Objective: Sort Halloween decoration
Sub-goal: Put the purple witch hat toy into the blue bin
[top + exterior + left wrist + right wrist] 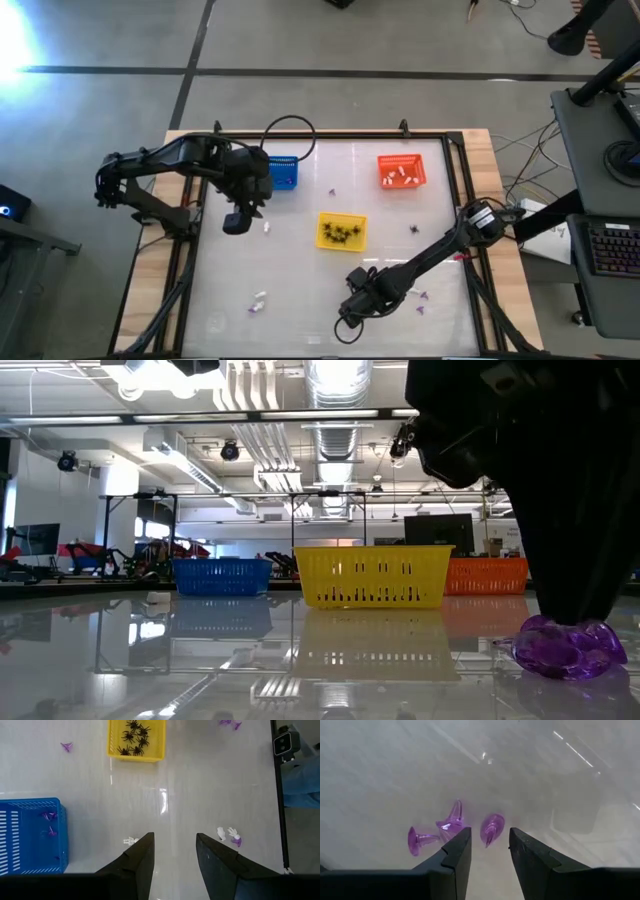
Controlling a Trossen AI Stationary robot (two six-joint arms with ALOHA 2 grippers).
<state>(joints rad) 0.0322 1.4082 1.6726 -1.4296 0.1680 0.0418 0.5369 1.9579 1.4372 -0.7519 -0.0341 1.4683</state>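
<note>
Hovering low over the near part of the bench [300, 270], on the side of the yellow basket [341, 231] away from the blue basket [283, 173], the right gripper [489, 851] is spread, with nothing between its fingers. Just ahead of its fingertips lie three purple trinkets [451, 822]: one cone-shaped piece sits between the two fingers' line, the other two just beside it, all resting on the bench surface. In the low view, a purple trinket [567, 648] shows directly under the dark mass of that arm.

The left gripper [174, 854] hangs beside the blue basket, between it and the yellow basket's level, its fingers apart and holding nothing. A white trinket [130, 840] lies on the bench just beside one of its fingers.

The yellow basket holds black spider trinkets [134, 737]. The blue basket has a few purple pieces [48, 816] inside. The orange basket [401, 170], well apart from the blue one on the far side of the yellow basket, holds white pieces [402, 178]. More loose trinkets, purple and white, are scattered on the bench around the yellow basket.
</note>
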